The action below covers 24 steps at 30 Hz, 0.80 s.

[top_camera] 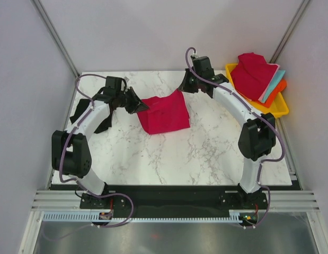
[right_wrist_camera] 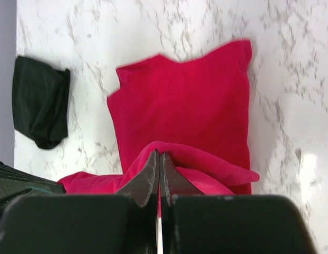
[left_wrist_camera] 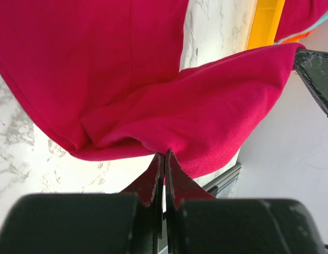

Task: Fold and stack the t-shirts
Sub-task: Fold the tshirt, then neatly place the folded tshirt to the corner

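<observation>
Crimson t-shirt (top_camera: 165, 114) lies mid-table, part folded, far edge raised off the marble. My left gripper (left_wrist_camera: 165, 154) is pinched tight on one far corner, my right gripper (right_wrist_camera: 159, 153) on the other. The cloth is light and limp and sags between the pinches. I judge the corners and hem the surest holds. Black t-shirt (right_wrist_camera: 41, 100) at the left edge. More shirts (top_camera: 254, 74) in the yellow tray (top_camera: 283, 110), far right.

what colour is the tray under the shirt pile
The tray is yellow, best seen in the top external view.
</observation>
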Motion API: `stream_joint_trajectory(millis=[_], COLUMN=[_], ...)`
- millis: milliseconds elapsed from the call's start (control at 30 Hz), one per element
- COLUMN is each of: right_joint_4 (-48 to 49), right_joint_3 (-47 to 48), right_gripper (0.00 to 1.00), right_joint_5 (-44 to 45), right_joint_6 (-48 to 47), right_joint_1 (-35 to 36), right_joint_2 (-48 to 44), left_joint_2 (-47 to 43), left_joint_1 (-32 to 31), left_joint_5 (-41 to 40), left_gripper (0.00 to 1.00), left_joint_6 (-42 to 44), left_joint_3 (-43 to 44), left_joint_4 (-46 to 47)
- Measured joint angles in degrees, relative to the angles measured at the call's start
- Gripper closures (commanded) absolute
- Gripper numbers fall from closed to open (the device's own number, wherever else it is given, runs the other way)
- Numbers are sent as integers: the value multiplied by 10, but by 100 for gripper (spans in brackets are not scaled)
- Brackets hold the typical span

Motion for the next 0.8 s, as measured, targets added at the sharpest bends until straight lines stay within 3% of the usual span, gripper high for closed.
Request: stream_joint_trajectory(millis=[67, 100, 167, 200, 233, 267, 333, 467, 600, 800], right_joint_4=[6, 9, 17, 28, 36, 44, 72, 105, 118, 143], right_joint_3=[39, 60, 100, 123, 138, 162, 201, 214, 183, 102], right_gripper=[100, 95, 70, 40, 32, 27, 2, 3, 12, 21], right_joint_5=[0, 1, 1, -1, -1, -3, -3, -6, -7, -1], right_joint_6=[0, 0, 3, 8, 9, 11, 19, 19, 5, -21], right_joint_1=[-5, -6, -9, -12, -13, -15, -20, -28, -32, -32], right_joint_2=[33, 50, 86, 109, 126, 150, 198, 254, 262, 247], left_joint_2=[32, 50, 104, 126, 157, 188, 246, 345, 357, 314], left_joint_1=[14, 20, 36, 42, 49, 56, 67, 77, 70, 62], left_joint_5=[3, 3, 5, 7, 9, 10, 4, 0, -27, -60], left_gripper=[98, 98, 83, 66, 48, 1, 0, 0, 2, 22], left_joint_6=[0, 0, 0, -1, -3, -7, -18, -26, -28, -28], left_joint_3=[32, 47, 96, 117, 145, 174, 226, 328, 343, 295], left_joint_4=[-5, -6, -10, -13, -15, -14, -14, -21, -28, -27])
